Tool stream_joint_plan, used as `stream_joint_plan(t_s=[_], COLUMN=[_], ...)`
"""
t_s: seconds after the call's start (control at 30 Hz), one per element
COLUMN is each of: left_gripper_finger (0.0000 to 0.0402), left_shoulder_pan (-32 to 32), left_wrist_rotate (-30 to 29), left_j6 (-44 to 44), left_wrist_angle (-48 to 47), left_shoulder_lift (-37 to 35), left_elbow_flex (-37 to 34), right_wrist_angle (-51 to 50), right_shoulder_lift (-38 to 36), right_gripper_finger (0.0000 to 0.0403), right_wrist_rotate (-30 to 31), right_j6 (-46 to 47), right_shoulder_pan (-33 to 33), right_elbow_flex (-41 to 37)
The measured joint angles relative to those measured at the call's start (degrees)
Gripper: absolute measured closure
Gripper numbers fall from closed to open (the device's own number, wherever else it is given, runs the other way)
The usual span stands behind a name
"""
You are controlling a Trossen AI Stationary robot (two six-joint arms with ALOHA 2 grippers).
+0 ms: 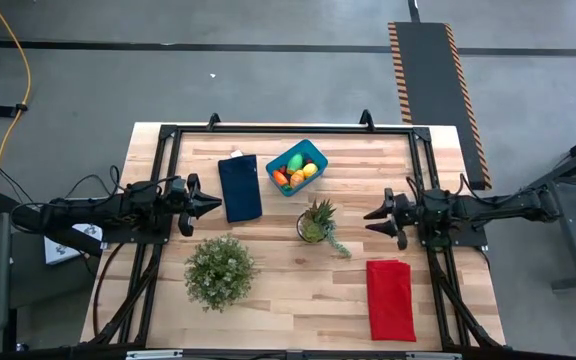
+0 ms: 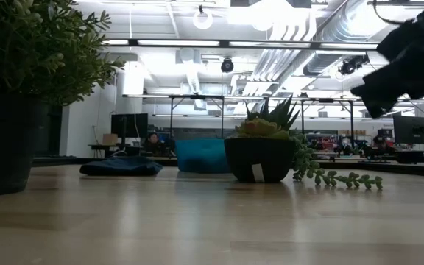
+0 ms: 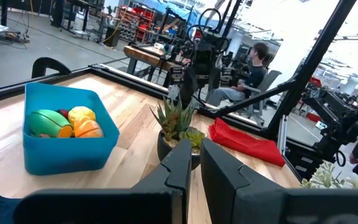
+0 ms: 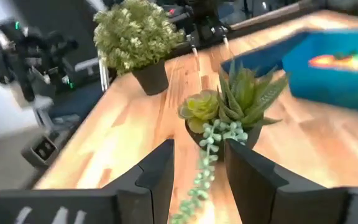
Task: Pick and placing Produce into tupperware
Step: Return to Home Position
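The blue tupperware (image 1: 315, 152) stands at the table's far middle with the produce (image 1: 295, 171) inside it: a green piece (image 3: 45, 122), a yellow one (image 3: 81, 114) and an orange one (image 3: 87, 129). My left gripper (image 1: 216, 204) hovers shut and level at the table's left, above the dark blue cloth's edge, pointing toward the middle. My right gripper (image 1: 368, 218) hovers open at the right, empty, pointing at the small spiky plant (image 4: 232, 102). Neither gripper is near the tub.
A dark blue cloth (image 1: 239, 187) lies left of the tub. The spiky plant in a dark pot (image 1: 316, 222) stands mid-table, with a strand trailing on the wood. A bushy potted plant (image 1: 220, 270) is near left, and a red cloth (image 1: 390, 298) near right.
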Motion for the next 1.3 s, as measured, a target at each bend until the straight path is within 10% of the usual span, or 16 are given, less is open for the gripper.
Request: stream_joint_plan(t_s=[0.27,1.3], left_gripper_finger=[0.0376,0.0376], left_shoulder_pan=[0.00,-0.01], left_wrist_rotate=[0.00,0.00], left_j6=[0.01,0.01], left_wrist_angle=[-0.01,-0.01], left_shoulder_lift=[0.00,0.00], left_elbow_flex=[0.00,0.02], right_wrist_angle=[-0.13,-0.13], right_shoulder_lift=[0.34,0.62], right_gripper_finger=[0.0270,0.0269], right_wrist_rotate=[0.17,0.21], right_j6=[12.23,11.90], right_shoulder_pan=[0.00,0.00], right_elbow_flex=[-0.02,-0.07])
